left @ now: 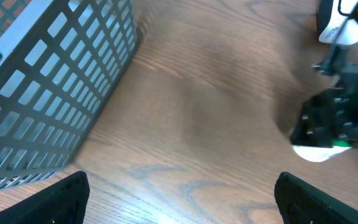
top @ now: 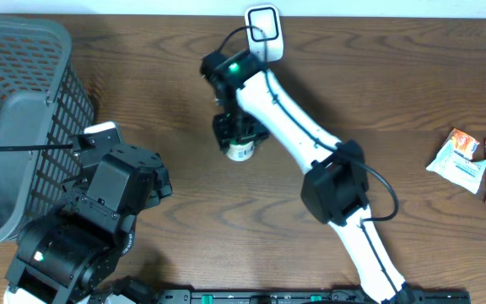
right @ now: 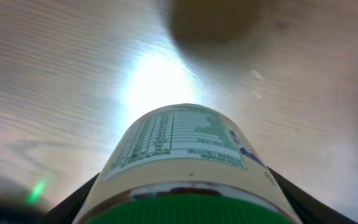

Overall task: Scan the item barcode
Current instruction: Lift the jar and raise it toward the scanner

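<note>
— Between the fingers [right: 73, 202] of the right pincer [top: 236, 139] we have the cream-labelled plastic bottle with a green cap [right: 185, 155]. Both fingers look pressed against its flanks, so we read it as grasped.

— Agreed. What worries us from here?

— The hold seems to sit up by the cap, on a round, smooth wall. If we swing fast, the bottle could twist in the grip or slide out and roll across the brown wooden worktop [top: 378, 84].

— And the label?

— The face turned toward the pincer's wrist shows only fine print, and we can't make out a barcode there. The white rectangular scanner stands just beyond the pincer. If we present the wrong face, or a finger covers the code, we get no read.

— Collision?

— Possible. The scanner is near enough that a careless tilt could knock it.

— The other arm?

— The left pincer [left: 179, 202] hangs released and empty, well off to the side, beside the grey plastic mesh basket [left: 55, 93]. We see little risk there.
</note>
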Controlling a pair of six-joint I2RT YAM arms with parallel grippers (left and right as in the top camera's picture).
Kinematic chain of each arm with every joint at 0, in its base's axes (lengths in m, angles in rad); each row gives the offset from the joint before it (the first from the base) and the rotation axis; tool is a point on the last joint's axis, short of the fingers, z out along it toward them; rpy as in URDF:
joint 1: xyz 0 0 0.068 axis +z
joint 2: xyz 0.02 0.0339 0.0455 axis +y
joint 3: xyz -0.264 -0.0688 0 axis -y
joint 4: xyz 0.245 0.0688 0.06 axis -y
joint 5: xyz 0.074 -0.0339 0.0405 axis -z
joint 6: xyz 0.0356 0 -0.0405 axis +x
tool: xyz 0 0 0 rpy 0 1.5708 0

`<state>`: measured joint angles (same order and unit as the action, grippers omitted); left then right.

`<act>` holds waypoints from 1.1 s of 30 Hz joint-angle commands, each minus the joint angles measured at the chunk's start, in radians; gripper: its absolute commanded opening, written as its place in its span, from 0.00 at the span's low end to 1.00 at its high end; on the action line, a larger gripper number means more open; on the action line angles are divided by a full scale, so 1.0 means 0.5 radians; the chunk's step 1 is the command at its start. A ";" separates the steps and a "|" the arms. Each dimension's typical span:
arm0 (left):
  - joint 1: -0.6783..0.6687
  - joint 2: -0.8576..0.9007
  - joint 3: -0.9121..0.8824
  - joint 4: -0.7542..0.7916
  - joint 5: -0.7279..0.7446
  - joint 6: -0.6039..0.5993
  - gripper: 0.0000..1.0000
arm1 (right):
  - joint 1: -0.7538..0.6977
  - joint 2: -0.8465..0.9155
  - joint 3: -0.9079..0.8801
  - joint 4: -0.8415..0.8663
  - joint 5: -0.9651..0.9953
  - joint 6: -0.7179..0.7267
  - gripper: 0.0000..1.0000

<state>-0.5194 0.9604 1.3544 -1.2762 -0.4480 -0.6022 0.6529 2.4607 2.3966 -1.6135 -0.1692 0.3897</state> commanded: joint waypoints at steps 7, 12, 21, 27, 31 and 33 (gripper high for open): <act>0.008 -0.002 0.012 -0.006 -0.033 0.011 0.95 | -0.349 -0.017 -0.062 -0.171 -0.543 -0.111 0.48; 0.008 -0.002 0.012 -0.006 -0.033 0.011 0.95 | -0.411 -0.017 -0.194 -0.171 -0.593 -0.156 0.49; 0.008 -0.002 0.012 -0.006 -0.033 0.011 0.95 | -0.440 -0.017 -0.309 -0.171 -0.584 -0.290 0.51; 0.008 -0.002 0.012 -0.006 -0.033 0.011 0.95 | -0.465 -0.018 -0.269 -0.089 -0.585 -0.327 0.49; 0.008 -0.002 0.012 -0.005 -0.033 0.011 0.95 | -0.507 -0.018 -0.083 -0.107 -0.585 -0.349 0.54; 0.008 -0.002 0.012 -0.005 -0.033 0.011 0.95 | -0.539 -0.018 0.081 -0.144 -0.584 -0.358 0.54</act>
<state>-0.5194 0.9600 1.3544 -1.2762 -0.4480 -0.6022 0.4198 2.4630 2.3070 -1.6688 -0.4335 0.2398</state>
